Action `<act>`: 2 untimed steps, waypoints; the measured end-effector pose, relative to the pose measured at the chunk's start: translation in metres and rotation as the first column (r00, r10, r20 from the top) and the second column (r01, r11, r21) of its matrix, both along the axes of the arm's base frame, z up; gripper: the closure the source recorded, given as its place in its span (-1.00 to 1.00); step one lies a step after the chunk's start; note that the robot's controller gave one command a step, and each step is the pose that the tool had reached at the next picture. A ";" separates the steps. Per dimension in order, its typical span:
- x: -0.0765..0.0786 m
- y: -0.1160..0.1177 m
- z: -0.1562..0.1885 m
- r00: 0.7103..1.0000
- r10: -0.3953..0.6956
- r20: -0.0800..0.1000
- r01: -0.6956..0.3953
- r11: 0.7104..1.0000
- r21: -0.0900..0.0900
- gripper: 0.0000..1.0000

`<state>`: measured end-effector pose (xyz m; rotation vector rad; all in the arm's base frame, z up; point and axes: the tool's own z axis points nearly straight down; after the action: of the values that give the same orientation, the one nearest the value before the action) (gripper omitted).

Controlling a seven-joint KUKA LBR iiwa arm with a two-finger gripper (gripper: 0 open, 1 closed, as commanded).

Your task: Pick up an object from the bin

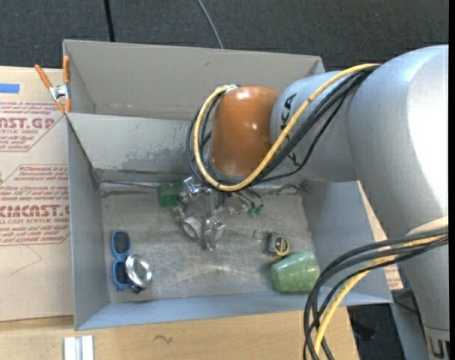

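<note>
Arm (377, 126) in from the right, orange wrist cover (242, 137) (cables (199, 130) looped round), claw (205, 227) low — pointing down

Grey bin (85, 201), pale green lump (294, 272), blue plastic piece (120, 247)

Cardboard (25, 178) reads "CAST ACRYLIC"; the arm (407, 126) shows "KA".

In the grey bin (137, 137) we see a pale green lump (294, 272) (front corner), a blue piece (121, 255), perhaps goggles, and a small green block (167, 194).
</note>
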<state>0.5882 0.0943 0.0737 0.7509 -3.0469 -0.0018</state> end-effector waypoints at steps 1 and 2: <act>-0.007 -0.002 0.000 0.997 -0.081 0.011 0.081 0.997 0.004 -1.00; 0.005 0.027 -0.002 0.999 -0.049 -0.005 0.049 0.999 -0.007 -1.00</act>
<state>0.5937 0.1210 0.0715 0.6747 -3.0577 0.0069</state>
